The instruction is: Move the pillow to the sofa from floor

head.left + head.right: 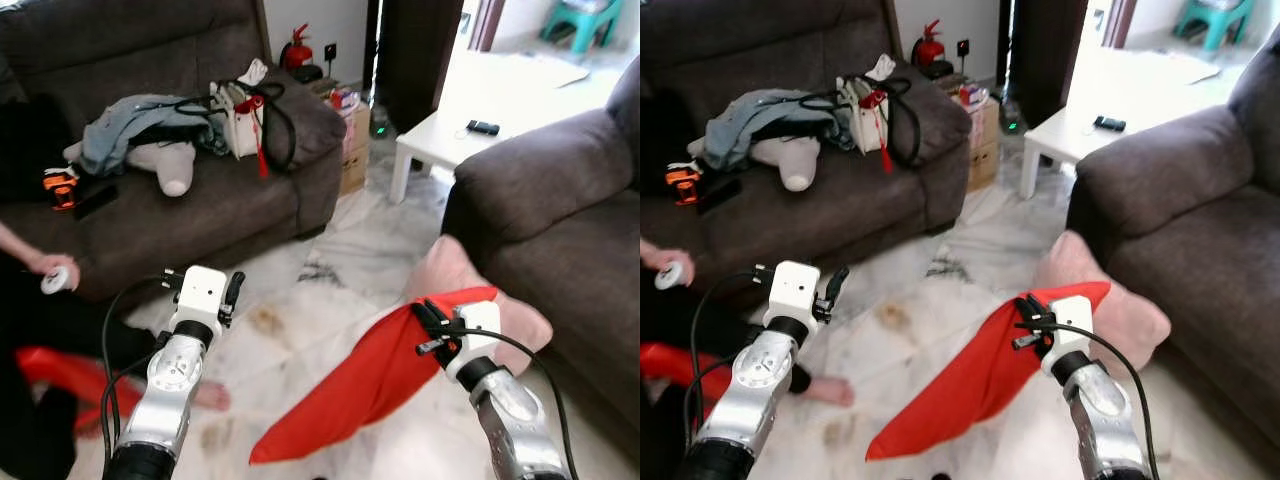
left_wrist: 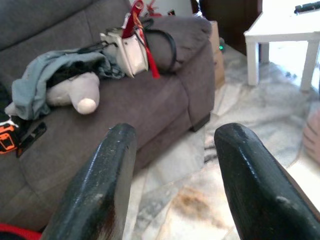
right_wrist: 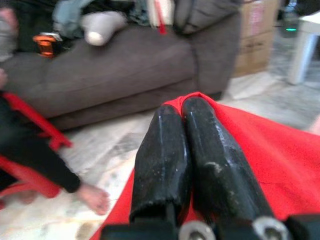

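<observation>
The pillow is pink and a separate red cloth hangs in front of it. The pillow lies on the floor beside the front of the right-hand brown sofa. My right gripper is shut on the red cloth near its top edge; in the right wrist view the two fingers press together over red cloth. My left gripper is raised at the left, open and holding nothing, pointing toward the other brown sofa.
The left sofa carries clothes, a plush toy and a white bag. A person sits at the left, with a hand, a bare foot and a red stool in view. A white table and a cardboard box stand behind.
</observation>
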Controlling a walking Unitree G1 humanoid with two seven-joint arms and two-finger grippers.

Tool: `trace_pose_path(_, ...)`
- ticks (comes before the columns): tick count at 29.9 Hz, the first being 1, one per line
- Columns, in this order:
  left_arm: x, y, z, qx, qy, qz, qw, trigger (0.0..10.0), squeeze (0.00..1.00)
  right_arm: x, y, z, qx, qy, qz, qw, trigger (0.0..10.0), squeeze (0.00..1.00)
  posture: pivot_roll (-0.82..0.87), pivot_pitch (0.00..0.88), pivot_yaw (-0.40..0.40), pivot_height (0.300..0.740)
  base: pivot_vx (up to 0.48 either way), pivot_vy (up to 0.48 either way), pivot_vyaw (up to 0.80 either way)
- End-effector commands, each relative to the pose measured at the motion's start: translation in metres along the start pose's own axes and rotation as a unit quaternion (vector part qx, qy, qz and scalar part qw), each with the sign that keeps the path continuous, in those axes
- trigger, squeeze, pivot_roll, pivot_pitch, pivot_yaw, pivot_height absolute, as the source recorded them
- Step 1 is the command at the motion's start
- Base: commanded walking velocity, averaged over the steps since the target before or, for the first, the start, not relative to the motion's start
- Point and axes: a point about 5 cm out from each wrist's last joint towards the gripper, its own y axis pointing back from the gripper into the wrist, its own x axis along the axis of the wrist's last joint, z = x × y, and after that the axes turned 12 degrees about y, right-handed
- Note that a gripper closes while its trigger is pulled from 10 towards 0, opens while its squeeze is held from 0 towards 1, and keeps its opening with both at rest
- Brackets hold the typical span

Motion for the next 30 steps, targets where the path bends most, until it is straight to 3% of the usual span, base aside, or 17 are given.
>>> trace_pose_path(1, -0.001, 0.001, -0.002, -0.001, -0.004, -0.003, 1.000, 10.0, 0.00, 0.037, -0.012, 0.001, 0.024, 0.022, 0.089, 0.996, 10.0, 0.00, -0.04, 0.062, 0.055, 0.739, 0.000, 0.000, 0.00)
trace_pose_path(8, -0.001, 0.000, 0.000, -0.006, -0.002, -0.003, 1.000, 10.0, 0.00, 0.039, -0.014, -0.009, 0.059, 0.018, 0.097, 0.993, 10.0, 0.00, -0.04, 0.059, 0.054, 0.739, 0.000, 0.000, 0.00)
trace_pose_path(16, -0.001, 0.000, 0.000, -0.007, -0.006, -0.001, 1.000, 10.0, 0.00, 0.029, -0.013, 0.009, -0.048, 0.021, 0.067, 0.996, 10.0, 0.00, -0.04, 0.056, 0.051, 0.739, 0.000, 0.000, 0.00)
trace_pose_path(21, -0.001, 0.000, 0.000, -0.004, -0.008, 0.000, 1.000, 10.0, 0.00, 0.024, -0.012, 0.011, -0.084, 0.007, 0.060, 0.995, 10.0, 0.00, -0.04, 0.053, 0.051, 0.739, 0.000, 0.000, 0.00)
trace_pose_path(25, -0.001, -0.001, -0.003, 0.006, -0.012, 0.000, 1.000, 10.0, 0.00, 0.024, -0.013, 0.008, -0.084, -0.003, 0.063, 0.994, 10.0, 0.00, -0.04, 0.053, 0.050, 0.739, 0.000, 0.000, 0.00)
trace_pose_path(30, -0.001, -0.001, -0.004, 0.008, -0.013, 0.000, 1.000, 10.0, 0.00, 0.034, -0.021, -0.007, -0.032, -0.001, 0.091, 0.995, 10.0, 0.00, -0.04, 0.051, 0.049, 0.739, 0.000, 0.000, 0.00)
